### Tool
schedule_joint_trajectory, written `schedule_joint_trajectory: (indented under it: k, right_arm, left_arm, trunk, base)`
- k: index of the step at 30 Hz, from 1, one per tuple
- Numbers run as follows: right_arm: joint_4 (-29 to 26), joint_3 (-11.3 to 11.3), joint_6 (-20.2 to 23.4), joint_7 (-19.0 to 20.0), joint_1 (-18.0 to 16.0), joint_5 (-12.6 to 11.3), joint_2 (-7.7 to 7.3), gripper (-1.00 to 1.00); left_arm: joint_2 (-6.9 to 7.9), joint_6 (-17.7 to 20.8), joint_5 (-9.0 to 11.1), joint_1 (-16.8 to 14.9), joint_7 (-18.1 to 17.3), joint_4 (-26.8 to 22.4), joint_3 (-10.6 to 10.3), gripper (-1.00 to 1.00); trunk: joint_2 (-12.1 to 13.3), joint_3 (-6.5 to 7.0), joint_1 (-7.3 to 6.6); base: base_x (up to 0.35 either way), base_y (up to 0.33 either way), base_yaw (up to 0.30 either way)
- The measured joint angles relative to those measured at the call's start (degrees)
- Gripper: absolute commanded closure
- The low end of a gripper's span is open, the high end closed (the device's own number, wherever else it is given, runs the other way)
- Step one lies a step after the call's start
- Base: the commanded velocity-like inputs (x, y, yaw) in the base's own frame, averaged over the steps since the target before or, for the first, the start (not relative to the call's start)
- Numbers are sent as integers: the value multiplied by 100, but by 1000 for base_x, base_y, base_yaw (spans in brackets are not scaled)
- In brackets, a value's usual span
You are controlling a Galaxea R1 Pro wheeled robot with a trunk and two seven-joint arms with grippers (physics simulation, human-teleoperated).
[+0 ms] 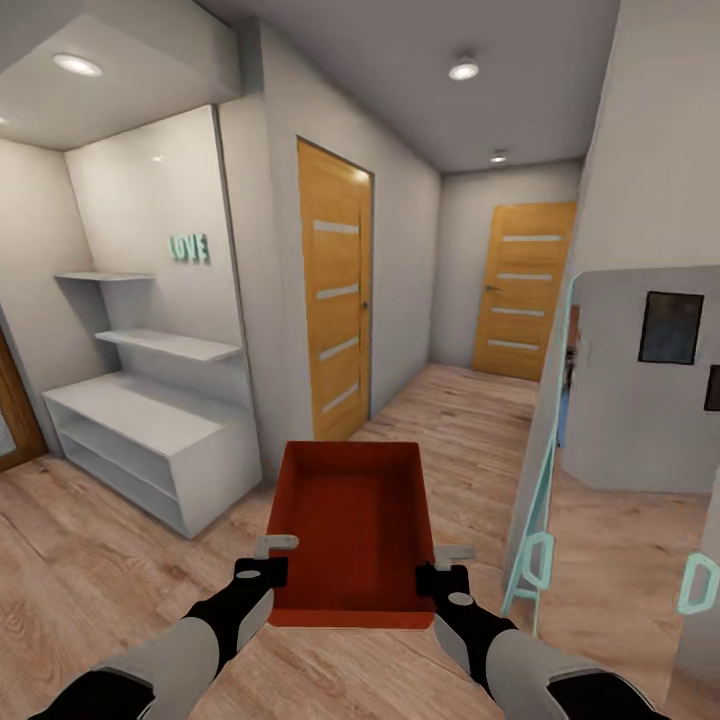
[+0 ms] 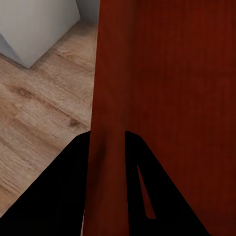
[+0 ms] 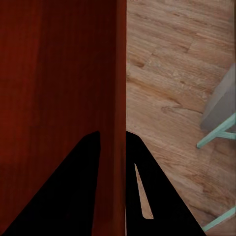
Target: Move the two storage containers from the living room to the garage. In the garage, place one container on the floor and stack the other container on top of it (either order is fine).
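The left gripper (image 1: 268, 566) and right gripper (image 1: 448, 572) each pinch a side wall of one red bin (image 1: 352, 530), up off the wood floor (image 1: 90, 560). Garage not reached; stacking left.

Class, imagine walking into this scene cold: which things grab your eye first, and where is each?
The orange-red storage container stands out, carried low in the middle, its side walls pinched by the left hand and right hand. Beyond it, two honey-coloured doors line a wood-floored hallway, with white shelves at left.
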Motion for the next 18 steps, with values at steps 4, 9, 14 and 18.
schedule_joint_trajectory:
  k: [4, 9, 14, 18]
  right_arm:
    - [0, 1, 0, 4, 0, -2, -2, 100]
    - [0, -4, 0, 7, 0, 3, -4, 100]
    - [0, -5, 0, 7, 0, 3, -4, 100]
    - [0, 2, 0, 5, 0, -4, -3, 100]
  left_arm:
    - [-2, 0, 0, 0, 3, 0, 0, 100]
    - [-4, 0, 0, 0, 5, -1, 0, 100]
    - [-4, 0, -1, 0, 5, -1, 0, 100]
    - [-2, 0, 0, 0, 3, 0, 0, 100]
  trunk:
    - [0, 0, 0]
    - [0, 0, 0]
    - [0, 0, 0]
    - [0, 0, 0]
  base:
    - [324, 0, -10]
    - [324, 0, -1]
    - [324, 0, 0]
    - [324, 0, 0]
